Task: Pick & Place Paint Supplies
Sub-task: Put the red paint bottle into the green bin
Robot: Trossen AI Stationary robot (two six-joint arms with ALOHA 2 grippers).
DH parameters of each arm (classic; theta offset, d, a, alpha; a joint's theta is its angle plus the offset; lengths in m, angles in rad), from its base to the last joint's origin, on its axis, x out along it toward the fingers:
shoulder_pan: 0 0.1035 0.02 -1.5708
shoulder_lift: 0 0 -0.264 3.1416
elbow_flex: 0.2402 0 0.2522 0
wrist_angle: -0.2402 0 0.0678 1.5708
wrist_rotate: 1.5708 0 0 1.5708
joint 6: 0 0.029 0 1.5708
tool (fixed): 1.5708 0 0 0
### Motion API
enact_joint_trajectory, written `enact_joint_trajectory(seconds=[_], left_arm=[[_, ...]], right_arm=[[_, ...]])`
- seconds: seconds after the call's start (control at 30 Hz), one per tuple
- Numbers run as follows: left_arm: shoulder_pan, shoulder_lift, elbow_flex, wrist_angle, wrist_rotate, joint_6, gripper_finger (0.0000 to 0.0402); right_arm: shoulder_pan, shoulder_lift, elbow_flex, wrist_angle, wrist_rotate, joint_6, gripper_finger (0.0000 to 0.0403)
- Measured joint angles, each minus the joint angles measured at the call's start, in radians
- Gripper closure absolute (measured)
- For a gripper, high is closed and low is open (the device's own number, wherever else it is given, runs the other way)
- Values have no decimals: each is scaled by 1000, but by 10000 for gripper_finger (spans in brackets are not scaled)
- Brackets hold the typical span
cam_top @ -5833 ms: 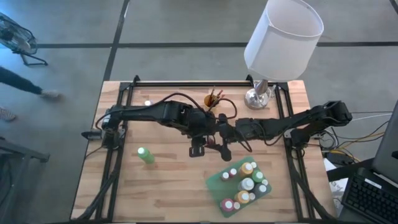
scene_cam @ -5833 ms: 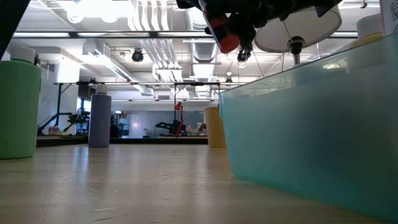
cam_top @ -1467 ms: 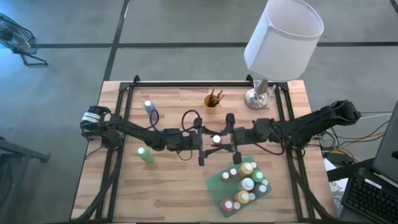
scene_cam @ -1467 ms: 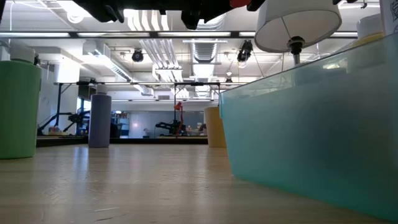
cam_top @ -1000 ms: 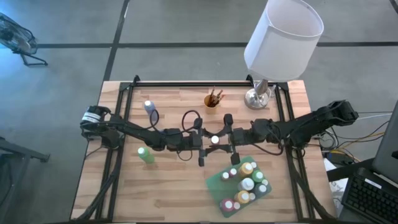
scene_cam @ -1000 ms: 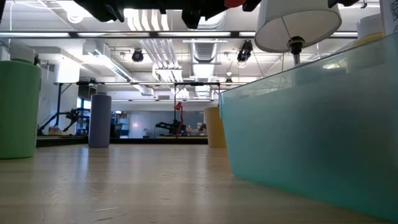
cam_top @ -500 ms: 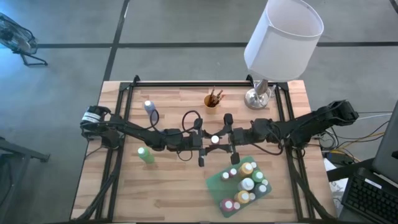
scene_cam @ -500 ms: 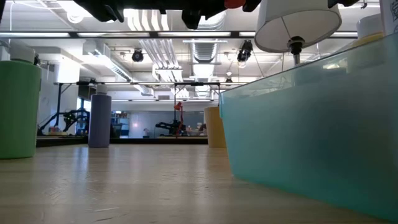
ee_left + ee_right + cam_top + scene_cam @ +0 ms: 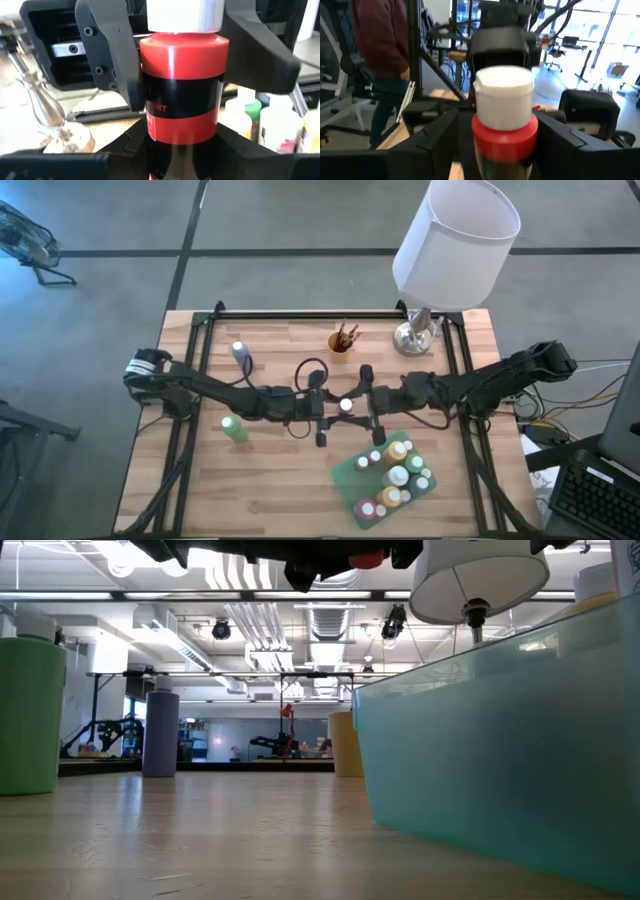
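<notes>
A red paint bottle (image 9: 182,85) with a white cap (image 9: 345,404) hangs upright above the table's middle, between both grippers. My left gripper (image 9: 182,150) reaches in from the left and is shut on the bottle's lower body. My right gripper (image 9: 502,145) reaches in from the right; its fingers stand open on either side of the bottle's upper part, just below the cap (image 9: 502,97). In the low view the bottle's red bottom (image 9: 365,558) shows at the top edge. My left gripper pinches the red bottle's lower body (image 9: 150,140), under the black label band, between its two fingers. The fingers come level from the table's left side. The bottle stands upright in the hold, cap up, lifted clear of the table.
A green tray (image 9: 350,475) with several bottles lies near right. A green bottle (image 9: 234,429) and a grey bottle (image 9: 238,352) stand at the left. A cup of brushes (image 9: 342,338) and the lamp's base (image 9: 415,335) stand at the back. A person (image 9: 380,35) stands beyond the table.
My left gripper has turned a lot, and the red bottle's bottom shows a little lower in the low view. Neither gripper has moved across the table.
</notes>
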Motion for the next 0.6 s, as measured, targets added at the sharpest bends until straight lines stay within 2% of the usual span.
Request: enact_joint_trajectory(seconds=[0.2, 0.4, 0.6], left_arm=[[0, -96, 0, -246, 5, -76, 259], [0, -204, 0, -580, 10, -267, 259], [0, -244, 39, -862, 144, -483, 259]], right_arm=[[0, -13, 1, -85, 3, 16, 143], [0, -41, 1, -171, 7, 58, 113], [-3, -42, 1, -265, 9, 115, 99]])
